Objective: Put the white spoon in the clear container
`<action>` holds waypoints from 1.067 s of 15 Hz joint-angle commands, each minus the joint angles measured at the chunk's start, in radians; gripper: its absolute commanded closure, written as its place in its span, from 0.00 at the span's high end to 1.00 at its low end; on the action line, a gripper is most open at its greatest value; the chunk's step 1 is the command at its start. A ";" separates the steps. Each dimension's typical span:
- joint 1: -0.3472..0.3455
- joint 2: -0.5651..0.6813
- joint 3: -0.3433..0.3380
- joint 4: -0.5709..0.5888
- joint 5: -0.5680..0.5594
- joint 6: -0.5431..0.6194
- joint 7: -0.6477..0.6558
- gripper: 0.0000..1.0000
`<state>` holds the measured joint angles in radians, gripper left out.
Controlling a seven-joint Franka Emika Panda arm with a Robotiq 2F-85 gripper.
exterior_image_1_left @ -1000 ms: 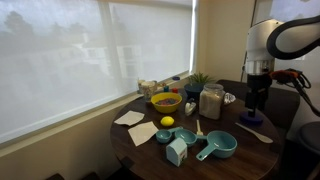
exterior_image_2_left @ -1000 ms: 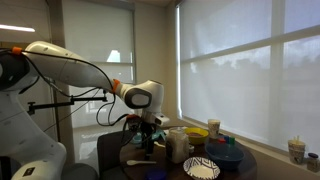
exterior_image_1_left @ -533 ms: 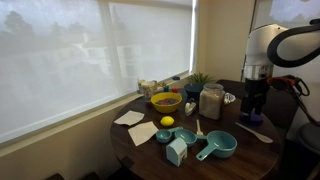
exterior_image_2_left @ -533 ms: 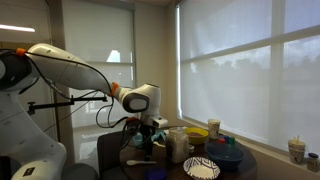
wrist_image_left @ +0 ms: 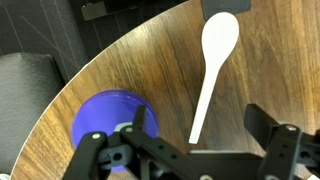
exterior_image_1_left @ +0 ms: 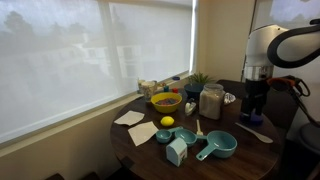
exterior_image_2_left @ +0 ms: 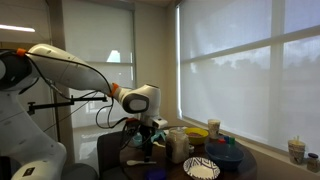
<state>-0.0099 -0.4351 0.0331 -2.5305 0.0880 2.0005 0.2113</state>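
In the wrist view the spoon [wrist_image_left: 216, 58] lies on the desk [wrist_image_left: 130, 55], upper right. A lid [wrist_image_left: 105, 115] sits lower left.

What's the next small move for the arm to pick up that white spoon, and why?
Probably lower straight down. In the wrist view the open gripper hangs above the table, and the handle end of the white spoon lies untouched between its fingers, so a descent should bring them around the handle, ready to close.

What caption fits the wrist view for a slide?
Open hand over the handle of the white spoon, which lies on the wooden table beside a blue round object.
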 commanded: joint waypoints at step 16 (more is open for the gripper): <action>-0.008 0.093 0.100 -0.057 0.007 0.255 0.351 0.96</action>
<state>-0.0113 -0.3737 0.1112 -2.5907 0.0880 2.2139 0.5057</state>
